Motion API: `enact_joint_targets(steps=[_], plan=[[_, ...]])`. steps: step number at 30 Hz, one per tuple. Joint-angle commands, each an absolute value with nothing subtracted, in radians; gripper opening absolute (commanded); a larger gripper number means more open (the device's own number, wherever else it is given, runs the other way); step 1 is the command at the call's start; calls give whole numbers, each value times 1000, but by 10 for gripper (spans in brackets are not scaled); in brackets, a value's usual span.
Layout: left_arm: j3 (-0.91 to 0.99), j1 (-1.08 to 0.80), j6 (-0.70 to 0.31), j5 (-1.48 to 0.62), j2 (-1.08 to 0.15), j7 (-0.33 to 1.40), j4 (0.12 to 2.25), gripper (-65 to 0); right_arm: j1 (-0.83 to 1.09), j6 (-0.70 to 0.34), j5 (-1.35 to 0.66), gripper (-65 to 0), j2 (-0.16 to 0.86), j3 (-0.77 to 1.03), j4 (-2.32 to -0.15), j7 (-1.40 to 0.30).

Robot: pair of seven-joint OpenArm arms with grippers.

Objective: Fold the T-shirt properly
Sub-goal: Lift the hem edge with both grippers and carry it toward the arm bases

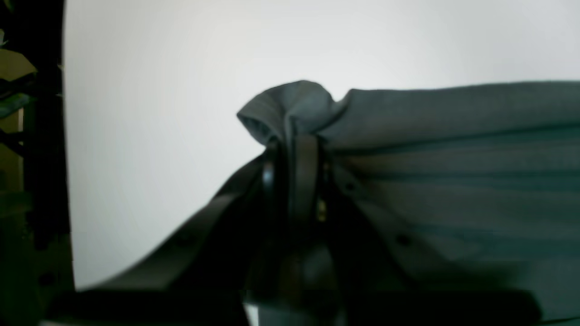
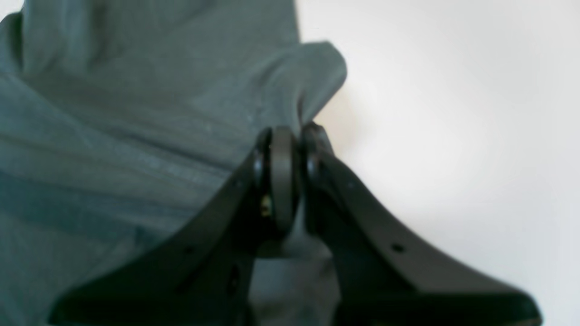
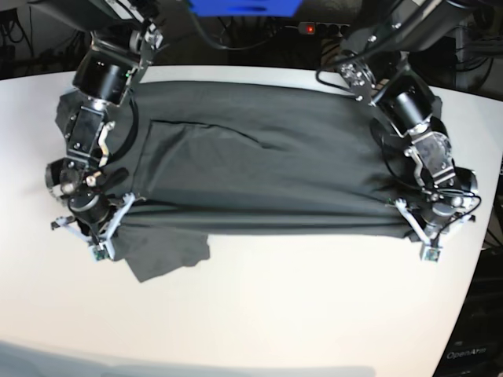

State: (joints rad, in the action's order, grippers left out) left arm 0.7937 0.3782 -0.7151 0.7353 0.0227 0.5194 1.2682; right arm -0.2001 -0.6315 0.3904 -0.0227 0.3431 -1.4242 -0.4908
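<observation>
Two pincers are clamped on the T-shirt (image 3: 259,169), one at each end of its near edge. The left pincer (image 1: 290,145) has its jaws pressed together on a bunched knob of dark grey cloth, and the right pincer (image 2: 290,136) is likewise closed tight on a pinched corner. The garment lies spread across the far half of the white surface (image 3: 299,314), its long side running from the left edge toward the right edge, with one sleeve (image 3: 169,255) sticking out toward the near edge by the right pincer. A crease already shows along the held edge, so the step in hand looks like a lengthwise fold: carrying the near edge over toward the far edge. The next move probably calls for both arms to lift together, keep the cloth taut between them, travel evenly, and lay the edge down square. Uneven travel could skew the fold, and the loose sleeve may need tucking.
</observation>
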Motion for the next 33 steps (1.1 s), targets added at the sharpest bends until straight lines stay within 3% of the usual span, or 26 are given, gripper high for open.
enact_joint_targets(steps=[1, 33], plan=[[789, 400, -698, 727, 7, 518, 1305, -616, -211, -622, 394, -646, -16, 337, -1466, -478], [797, 249, -698, 713, 68, 591, 1577, -616, 82, -625, 394, -646, -21, 318, -1850, -475]])
